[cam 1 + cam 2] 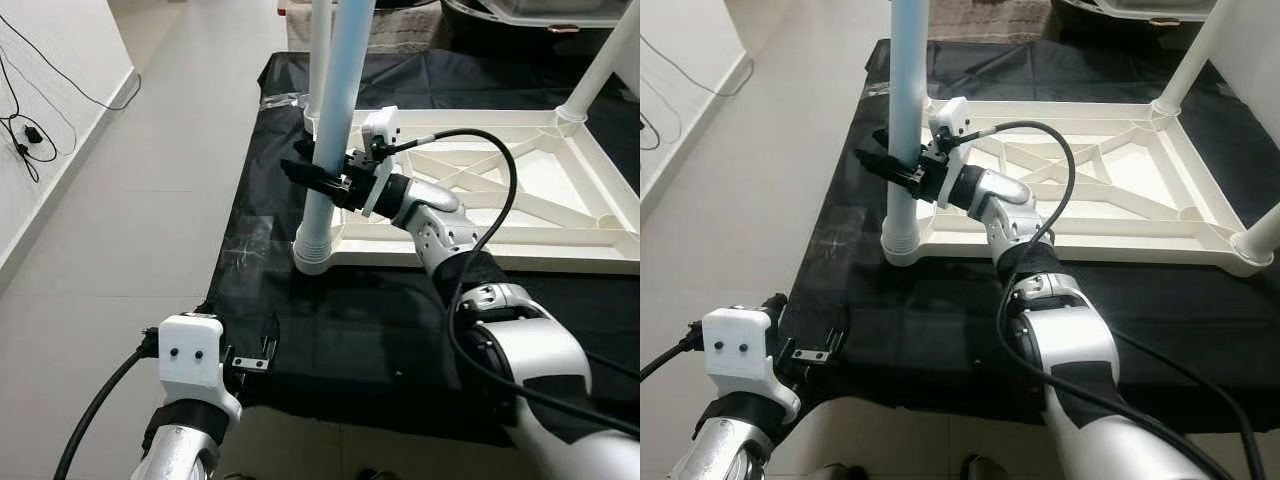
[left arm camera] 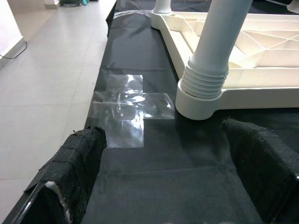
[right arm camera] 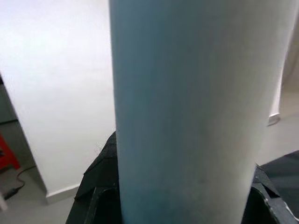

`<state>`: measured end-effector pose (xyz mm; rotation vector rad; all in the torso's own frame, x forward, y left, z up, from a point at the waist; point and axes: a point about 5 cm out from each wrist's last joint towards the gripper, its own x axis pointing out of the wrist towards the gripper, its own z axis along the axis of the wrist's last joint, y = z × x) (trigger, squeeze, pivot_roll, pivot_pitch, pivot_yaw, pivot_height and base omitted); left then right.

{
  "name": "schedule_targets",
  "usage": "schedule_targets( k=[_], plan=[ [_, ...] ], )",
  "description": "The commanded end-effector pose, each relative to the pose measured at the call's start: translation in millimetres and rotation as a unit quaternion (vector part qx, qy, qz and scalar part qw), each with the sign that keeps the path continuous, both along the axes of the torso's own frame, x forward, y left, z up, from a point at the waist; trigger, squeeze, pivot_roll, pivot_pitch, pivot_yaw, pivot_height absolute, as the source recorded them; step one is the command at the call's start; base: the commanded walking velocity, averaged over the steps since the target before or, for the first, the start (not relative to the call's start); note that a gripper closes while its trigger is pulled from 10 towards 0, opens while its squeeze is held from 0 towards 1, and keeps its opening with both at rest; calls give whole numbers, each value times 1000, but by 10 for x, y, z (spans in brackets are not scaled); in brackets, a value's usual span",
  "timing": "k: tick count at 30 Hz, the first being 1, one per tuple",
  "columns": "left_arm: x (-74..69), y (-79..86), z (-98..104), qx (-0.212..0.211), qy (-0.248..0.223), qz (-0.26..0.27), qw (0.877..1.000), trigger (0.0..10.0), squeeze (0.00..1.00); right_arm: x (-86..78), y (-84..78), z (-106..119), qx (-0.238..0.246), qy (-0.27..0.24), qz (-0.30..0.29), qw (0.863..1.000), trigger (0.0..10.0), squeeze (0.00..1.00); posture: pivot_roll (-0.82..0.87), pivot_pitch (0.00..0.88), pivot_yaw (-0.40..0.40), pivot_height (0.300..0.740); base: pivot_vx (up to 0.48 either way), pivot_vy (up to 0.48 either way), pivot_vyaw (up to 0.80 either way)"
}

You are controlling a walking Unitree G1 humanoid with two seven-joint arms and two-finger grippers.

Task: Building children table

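In the left eye view, the white tabletop (image 1: 560, 190) lies upside down on a black cloth (image 1: 270, 290). The right gripper (image 1: 322, 178) pinches the pale blue table leg (image 1: 335, 120), which stands upright in the near left corner socket (image 1: 312, 252).

In the right eye view, the left gripper (image 1: 805, 345) hovers low at the cloth's near edge, well apart from the leg.

In the left wrist view, its fingers (image 2: 74, 158) are spread, and the leg's ribbed collar (image 2: 202, 83) sits in the socket.

In the right wrist view, the leg is between the jaws. It looks stiff, light and smooth, probably slippery; holding it low seems best. The open floor (image 1: 130, 200) on the left gives free room.
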<state>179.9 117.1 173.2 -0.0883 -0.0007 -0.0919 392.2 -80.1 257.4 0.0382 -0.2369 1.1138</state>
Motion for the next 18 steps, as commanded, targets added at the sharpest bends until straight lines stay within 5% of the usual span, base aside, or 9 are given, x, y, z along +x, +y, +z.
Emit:
schedule_targets(
  k=[1, 10, 11, 13, 18],
  plan=[
    [4, 8, -35, 3, 6, -1, 1000, 10000, 0, -9, -19, -461, -43, 77, -42, 995, 10000, 0, 144, 225, -14, 740, 0, 0, 0],
    [18, 31, -31, 6, 3, 0, 1000, 10000, 0, 56, 21, -446, -16, 71, -160, 984, 10000, 0, 145, 229, -17, 740, 0, 0, 0],
    [29, 34, -32, 7, 2, 0, 1000, 10000, 0, 72, 2, -463, -24, 51, -233, 971, 10000, 0, 139, 231, -16, 740, 0, 0, 0],
    [36, 35, -33, 7, 2, -1, 1000, 10000, 0, 60, -8, -494, -24, 41, -264, 963, 10000, 0, 139, 231, -16, 740, 0, 0, 0],
    [41, 37, -33, 8, 1, -2, 1000, 10000, 0, 24, 30, -529, -30, 37, -240, 970, 10000, 0, 138, 231, -16, 740, 0, 0, 0]
  ],
)
